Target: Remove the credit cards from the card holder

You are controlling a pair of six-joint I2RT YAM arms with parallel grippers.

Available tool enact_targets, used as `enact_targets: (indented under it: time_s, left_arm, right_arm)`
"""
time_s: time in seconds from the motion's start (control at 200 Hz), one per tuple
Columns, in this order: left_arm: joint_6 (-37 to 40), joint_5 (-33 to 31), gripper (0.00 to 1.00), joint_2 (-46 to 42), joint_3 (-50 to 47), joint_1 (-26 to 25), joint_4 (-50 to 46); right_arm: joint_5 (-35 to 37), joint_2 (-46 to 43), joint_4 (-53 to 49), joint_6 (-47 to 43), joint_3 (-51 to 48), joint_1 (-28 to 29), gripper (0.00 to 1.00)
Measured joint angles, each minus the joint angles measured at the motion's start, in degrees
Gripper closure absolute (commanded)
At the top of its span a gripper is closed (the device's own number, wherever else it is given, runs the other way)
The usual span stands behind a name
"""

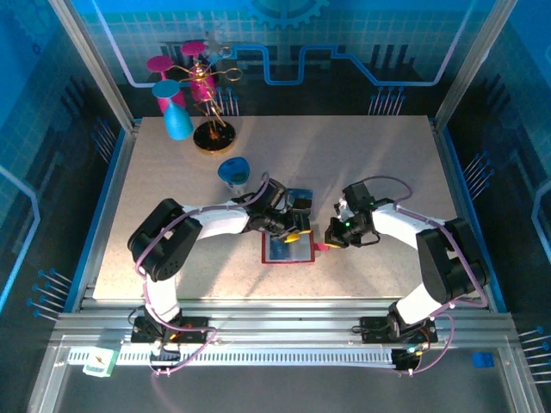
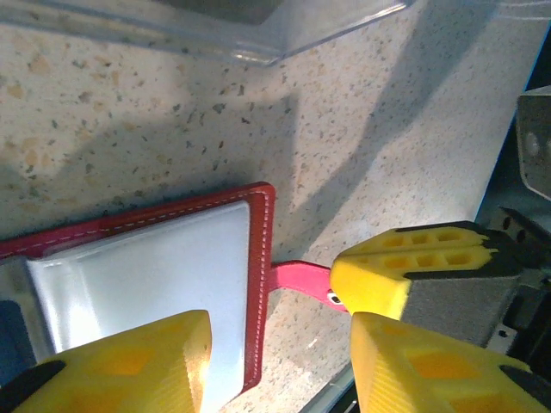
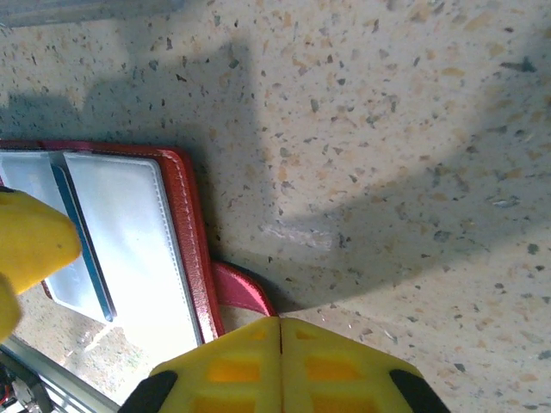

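Card holder (image 1: 284, 250) lies open and flat at mid-table (image 1: 370, 163), just ahead of both arms, with its pale grey-blue pockets facing up. Credit cards (image 3: 83, 249): one thin blue edge shows between two pockets. Snap tab (image 2: 297, 277) sticks out from the holder's right edge.

Right gripper (image 3: 281, 340): jaws pressed together, tips touching the tab's end; cannot tell if the tab is pinched.

Left gripper (image 2: 280, 331): jaws partway apart, empty, straddling the tab-side edge.

Clear tray (image 2: 258, 39) lies just beyond the holder.

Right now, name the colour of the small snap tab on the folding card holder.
Snap tab: pinkish red, clearest in left wrist view.
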Motion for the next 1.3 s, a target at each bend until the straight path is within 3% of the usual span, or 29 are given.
enact_targets:
  time_s: [0.235, 0.38, 0.585, 0.85, 1.08, 1.301]
  left_arm:
    - [0.07, -1.18, 0.53, -6.03, -2.49, 3.04, -0.11]
    - [0.57, -1.42, 0.54, -8.83, -4.55, 6.01, -1.16]
    - [2.86, -1.44, 0.6, -10.51, -7.1, 7.98, -4.17]
    - [2.91, -2.29, 0.67, -12.04, -13.22, 8.31, -5.33]
    - [1.51, -2.91, 0.69, -13.33, -16.0, 9.64, -4.9]
    - [1.51, -2.86, 0.72, -13.33, -16.0, 9.66, -4.61]
  right_arm:
    - [0.26, -2.03, -3.78, -0.13, 2.34, 0.31, 0.75]
    - [0.81, -3.98, -6.03, 0.09, 6.49, 2.01, 0.73]
    - [0.17, -3.34, -6.14, 2.14, 10.73, 8.22, 0.75]
    - [-6.1, 6.88, -0.76, 5.95, 12.26, 17.29, 0.79]
    - [-8.13, 10.97, 2.34, 7.26, 11.15, 18.51, 0.81]
    - [-4.63, 11.89, 0.96, 6.16, 10.73, 18.4, 0.82]
